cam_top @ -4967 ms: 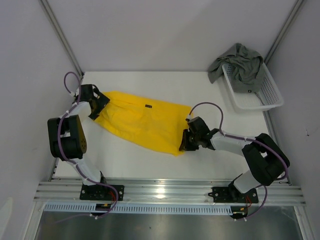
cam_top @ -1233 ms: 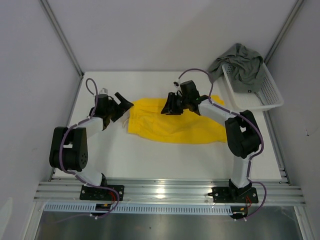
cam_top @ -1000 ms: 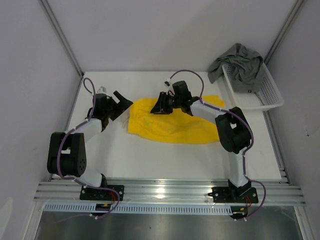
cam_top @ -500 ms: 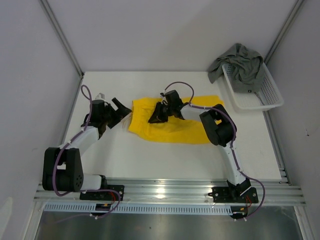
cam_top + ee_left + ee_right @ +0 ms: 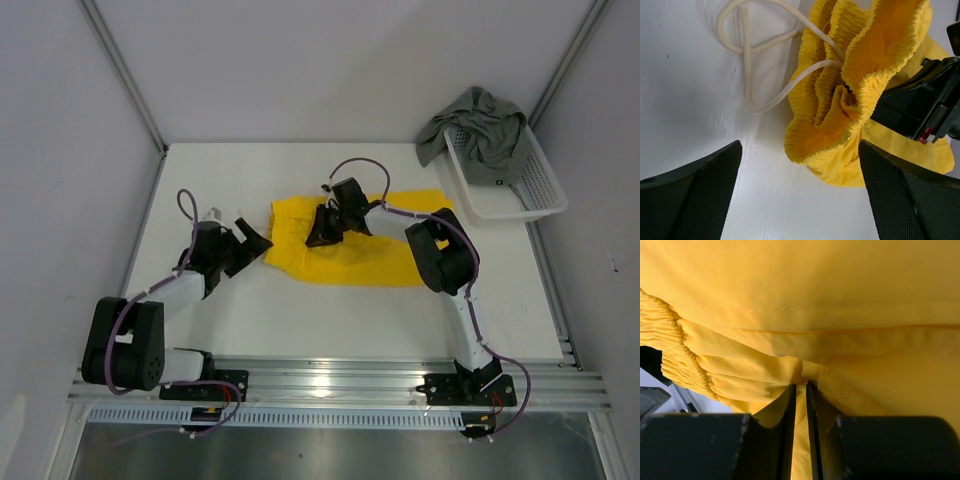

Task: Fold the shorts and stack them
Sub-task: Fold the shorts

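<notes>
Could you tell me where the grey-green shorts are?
In the top view the grey-green shorts drape over the white basket at the far right corner of the table.

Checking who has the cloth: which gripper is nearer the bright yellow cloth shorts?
Right. The right gripper is shut on a fold of the bright yellow cloth shorts; the left gripper stands open beside their bunched waistband.

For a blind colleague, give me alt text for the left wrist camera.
Bright yellow cloth shorts lie bunched on a white table, elastic waistband ruffled, white drawstring looped beside. The left gripper is open before them; the right gripper pinches them.
</notes>
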`<state>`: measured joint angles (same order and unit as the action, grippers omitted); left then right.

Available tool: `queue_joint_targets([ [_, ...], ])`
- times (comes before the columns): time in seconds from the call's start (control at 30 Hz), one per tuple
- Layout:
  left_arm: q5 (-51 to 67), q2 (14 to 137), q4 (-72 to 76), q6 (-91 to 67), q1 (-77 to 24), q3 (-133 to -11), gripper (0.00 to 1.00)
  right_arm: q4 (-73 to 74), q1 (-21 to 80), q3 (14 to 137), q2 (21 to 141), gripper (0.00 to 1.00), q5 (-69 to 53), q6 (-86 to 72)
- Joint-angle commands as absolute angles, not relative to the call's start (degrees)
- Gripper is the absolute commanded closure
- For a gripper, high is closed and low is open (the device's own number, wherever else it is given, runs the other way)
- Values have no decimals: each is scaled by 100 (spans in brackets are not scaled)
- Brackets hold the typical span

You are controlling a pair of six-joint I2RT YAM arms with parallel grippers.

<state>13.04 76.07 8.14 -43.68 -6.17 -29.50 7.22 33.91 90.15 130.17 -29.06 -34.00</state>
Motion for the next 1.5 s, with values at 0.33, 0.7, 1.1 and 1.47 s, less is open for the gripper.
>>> queue_joint_targets([
  [0.33,1591,7523,2337,-4886,-650,-2751,1,2381,3322,9007,12499,77,-2390,-2320],
  [0.7,1397,7954,3278,-5291,-650,-2611,1,1646,3261,9527,11900,74,-3461,-2820],
  [1.1,1617,7199,4605,-5458,-352,-1661,1,-421,3498,10055,12998,70,-5009,-4218],
  [1.47,1845,7268,4878,-5581,-167,-1468,1,732,3586,10592,14362,73,-3902,-4104],
])
